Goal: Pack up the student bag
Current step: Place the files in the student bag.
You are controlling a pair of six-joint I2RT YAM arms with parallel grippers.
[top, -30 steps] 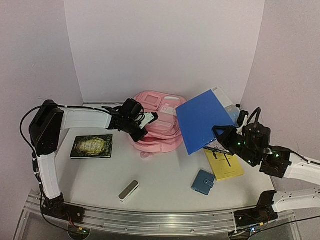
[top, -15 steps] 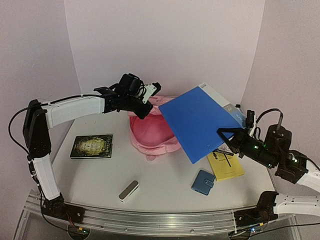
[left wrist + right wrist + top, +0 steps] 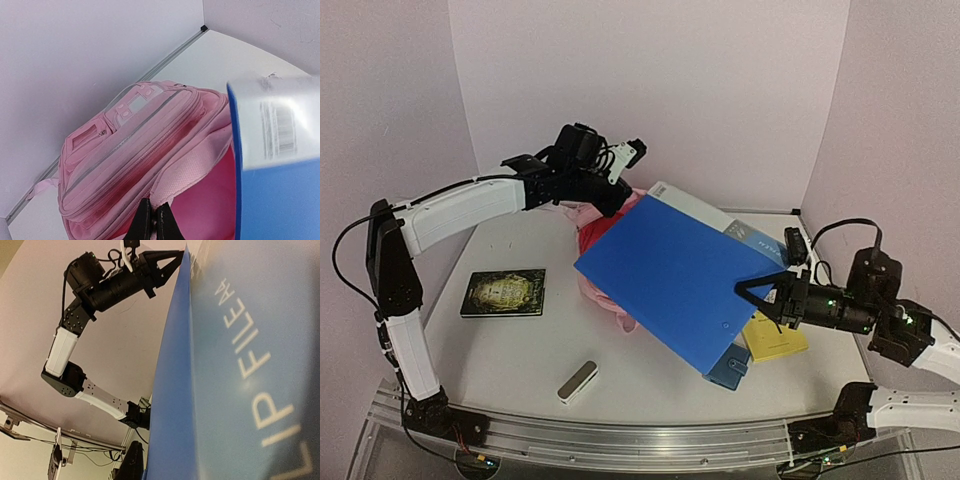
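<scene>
Top external: folder (image 3: 670, 280) edge beside student bag (image 3: 592, 232)

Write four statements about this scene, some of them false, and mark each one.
1. The left gripper is shut on the bag's rim. True.
2. The folder in the right gripper is red. False: it is blue.
3. The book lies inside the bag. False: it lies on the table, apart from the bag.
4. In the top view the folder hides part of the bag. True.
</scene>
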